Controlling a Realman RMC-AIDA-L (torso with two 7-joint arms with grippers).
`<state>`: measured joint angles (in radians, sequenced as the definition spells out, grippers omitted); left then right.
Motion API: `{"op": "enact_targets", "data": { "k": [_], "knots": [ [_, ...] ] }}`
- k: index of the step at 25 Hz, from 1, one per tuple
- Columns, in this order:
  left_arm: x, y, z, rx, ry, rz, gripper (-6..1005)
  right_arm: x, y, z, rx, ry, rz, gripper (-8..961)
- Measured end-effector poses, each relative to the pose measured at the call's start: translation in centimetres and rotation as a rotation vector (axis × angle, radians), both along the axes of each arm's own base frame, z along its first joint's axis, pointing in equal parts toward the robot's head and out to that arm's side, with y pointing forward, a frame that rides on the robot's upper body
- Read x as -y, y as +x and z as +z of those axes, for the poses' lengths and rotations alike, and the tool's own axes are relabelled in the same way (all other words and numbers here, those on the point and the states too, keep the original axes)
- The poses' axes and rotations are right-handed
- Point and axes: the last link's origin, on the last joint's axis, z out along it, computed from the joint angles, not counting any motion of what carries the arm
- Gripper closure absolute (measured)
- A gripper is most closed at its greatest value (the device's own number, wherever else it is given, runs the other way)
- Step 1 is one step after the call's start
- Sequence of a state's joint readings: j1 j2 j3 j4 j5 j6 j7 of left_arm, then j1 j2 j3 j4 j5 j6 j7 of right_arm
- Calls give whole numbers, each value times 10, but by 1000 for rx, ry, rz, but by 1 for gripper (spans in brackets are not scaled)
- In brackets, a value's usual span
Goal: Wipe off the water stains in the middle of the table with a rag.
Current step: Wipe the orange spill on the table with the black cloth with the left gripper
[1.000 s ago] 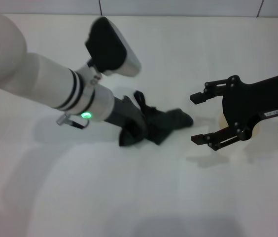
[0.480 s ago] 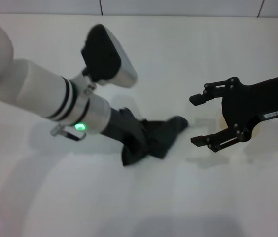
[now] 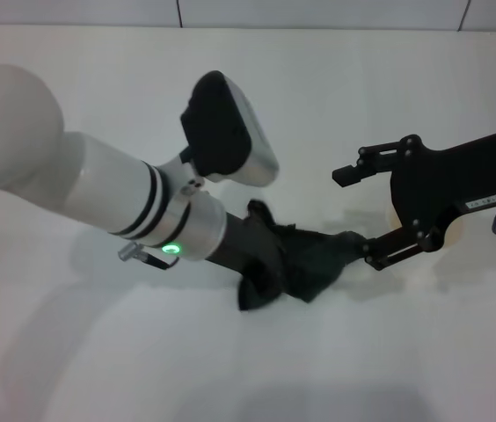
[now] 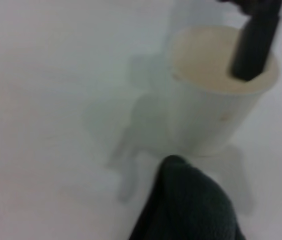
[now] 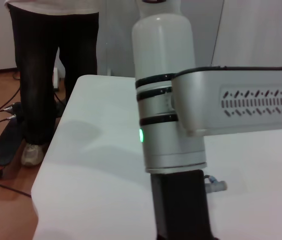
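Pressing the rag [image 3: 305, 264] flat on the table [image 3: 336, 97] and dragging it in overlapping passes looks like the way to do this step well, keeping clear of the cup [image 4: 221, 100] just beyond the rag's far tip. The left gripper [image 3: 261, 264] is buried in the rag's near end, gripping the cloth; its arm slants down steeply from the robot's left. No water stains show; I judge they lie under or near the rag. The right gripper [image 3: 367, 215] hangs beside the rag's tip with its 2 fingers spread wide, holding nothing, its lower finger [image 3: 389, 253] well above the cloth.
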<state>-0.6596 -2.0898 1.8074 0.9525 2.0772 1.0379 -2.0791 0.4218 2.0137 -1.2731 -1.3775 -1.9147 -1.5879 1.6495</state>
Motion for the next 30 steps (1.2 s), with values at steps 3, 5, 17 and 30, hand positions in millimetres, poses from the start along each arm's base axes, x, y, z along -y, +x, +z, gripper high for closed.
{"op": "enact_targets", "data": {
  "k": [3, 5, 17, 30],
  "knots": [
    [-11, -10, 7, -9, 38, 39, 906, 1, 0, 0, -7, -3, -2, 96],
    [-21, -19, 16, -21, 80, 71, 906, 1, 0, -1, -7, -6, -1, 96],
    [-8, -25, 32, 0, 61, 86, 907, 2, 0, -2, -7, -5, -2, 96],
    [8, -18, 15, 12, 12, 61, 904, 2, -3, -1, -12, -1, 8, 95]
  ]
}}
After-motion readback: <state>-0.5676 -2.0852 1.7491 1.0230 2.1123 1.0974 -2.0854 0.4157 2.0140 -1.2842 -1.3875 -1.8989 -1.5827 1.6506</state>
